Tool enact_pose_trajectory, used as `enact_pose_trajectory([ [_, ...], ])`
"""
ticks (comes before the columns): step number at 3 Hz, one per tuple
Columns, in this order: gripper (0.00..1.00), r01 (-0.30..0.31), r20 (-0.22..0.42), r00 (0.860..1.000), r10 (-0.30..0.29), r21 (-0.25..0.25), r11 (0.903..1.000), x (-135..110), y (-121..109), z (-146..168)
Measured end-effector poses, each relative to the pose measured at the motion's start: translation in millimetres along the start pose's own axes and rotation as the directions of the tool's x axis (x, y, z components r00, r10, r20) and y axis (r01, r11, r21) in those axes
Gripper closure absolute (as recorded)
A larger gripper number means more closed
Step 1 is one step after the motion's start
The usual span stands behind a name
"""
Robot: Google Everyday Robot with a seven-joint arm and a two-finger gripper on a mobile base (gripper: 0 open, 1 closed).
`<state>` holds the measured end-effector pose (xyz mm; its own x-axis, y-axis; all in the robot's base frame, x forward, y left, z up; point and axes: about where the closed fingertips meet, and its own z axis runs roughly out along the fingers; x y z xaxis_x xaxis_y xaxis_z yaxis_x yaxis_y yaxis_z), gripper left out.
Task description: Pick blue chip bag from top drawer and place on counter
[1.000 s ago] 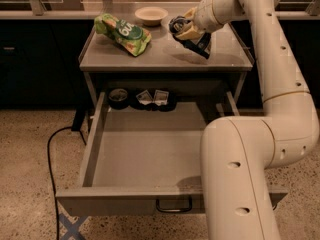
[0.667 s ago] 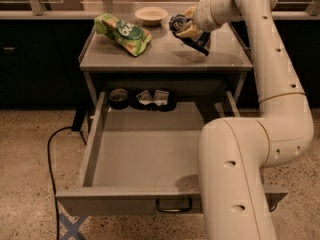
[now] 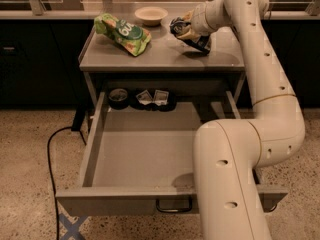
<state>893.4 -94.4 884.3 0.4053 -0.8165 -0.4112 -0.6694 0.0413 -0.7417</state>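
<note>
Gripping the blue chip bag [image 3: 196,42], the hand [image 3: 183,29] sits in the upper right of the frame, clamped on the crumpled foil. The bag hangs tilted over the right side of the table [image 3: 165,60], its lower end close to the surface. A green snack bag [image 3: 122,33] lies at the table's left, with a bowl [image 3: 151,15] behind. Below, the drawer [image 3: 145,156] is pulled open.

A speckled terrazzo floor [image 3: 30,149] carries a black cable [image 3: 49,169], a long dark-fronted bench [image 3: 40,59] behind.
</note>
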Motion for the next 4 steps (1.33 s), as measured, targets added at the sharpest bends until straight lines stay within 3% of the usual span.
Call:
enact_pose_trajectory([
  [1,1.00,0.000,0.000,1.000,0.000,0.000,1.0000,0.0,0.0,0.0],
  [2,0.82,0.000,0.000,1.000,0.000,0.000,1.0000,0.0,0.0,0.1],
  [4,0.36,0.000,0.000,1.000,0.000,0.000,1.0000,0.0,0.1,0.1],
])
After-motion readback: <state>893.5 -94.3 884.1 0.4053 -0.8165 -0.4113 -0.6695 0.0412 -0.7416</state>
